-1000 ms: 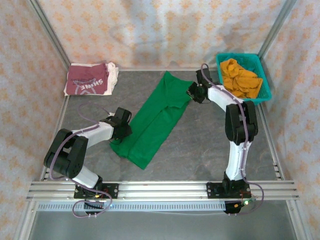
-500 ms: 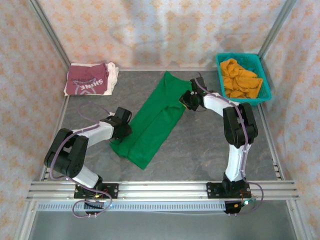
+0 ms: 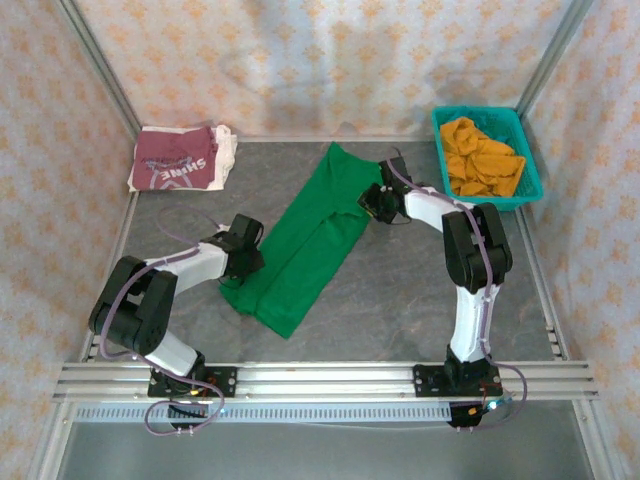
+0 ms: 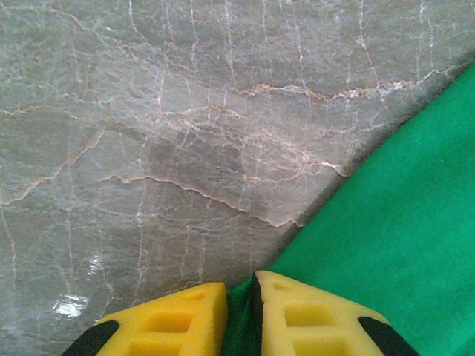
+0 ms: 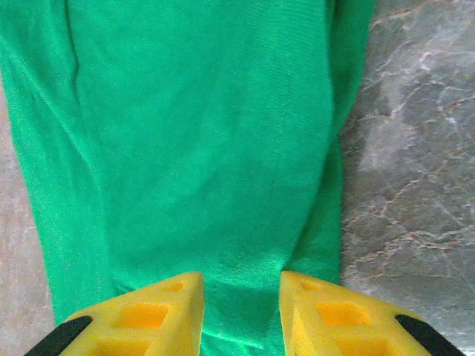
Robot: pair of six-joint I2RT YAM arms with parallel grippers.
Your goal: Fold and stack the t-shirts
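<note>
At the left claw [image 4: 239, 291], the two yellow foam pads [image 4: 178, 319] are pressed nearly together, with a thin fold of the plain bright green cloth t-shirt [image 3: 310, 240] nipped between them. The pinch is right at the shirt's edge, where it meets the grey veined stone-look tabletop [image 4: 171, 111].

Across from it, the right claw [image 5: 241, 289] has its pads spread apart. It is low over the same green cloth, which lies flat and smooth in the gap between them, and nothing is gripped.

From above, the green shirt lies in a long narrow strip in the middle of the table. It runs on a slant from the near left to the far right. The left claw holds it at the near-left end, and the right claw sits at its far-right edge.

Well apart from it, in the far left corner, lies the maroon t-shirt with white lettering [image 3: 178, 162], folded into a neat rectangle with white trim showing on its right side. In the far right corner stands a teal plastic mesh basket [image 3: 534, 183] holding a bundle of crumpled orange cloth [image 3: 480, 155].
</note>
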